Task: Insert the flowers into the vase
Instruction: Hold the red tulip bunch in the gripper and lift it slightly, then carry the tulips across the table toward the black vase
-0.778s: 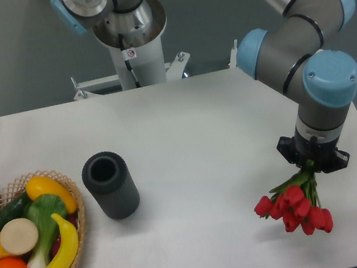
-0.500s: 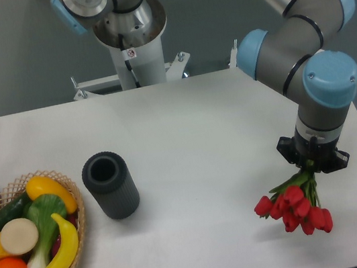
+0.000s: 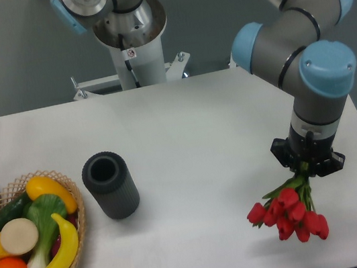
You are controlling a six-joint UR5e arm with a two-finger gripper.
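Black two-finger hand (image 3: 304, 167) clamped on stems of red tulip bunch (image 3: 288, 212), buds hanging above white surface (image 3: 193, 138); dark grey ribbed cylindrical vase (image 3: 110, 185) upright, well apart at left.

A single fixed camera looks down at a steep angle from above the near edge of the white worktop (image 3: 184, 126), facing the arm's pale pedestal base (image 3: 131, 43) at the far edge. It stands fairly close: the worktop fills most of the frame, cut off at the left side. The hand (image 3: 304, 167) sits in the lower right of the view.
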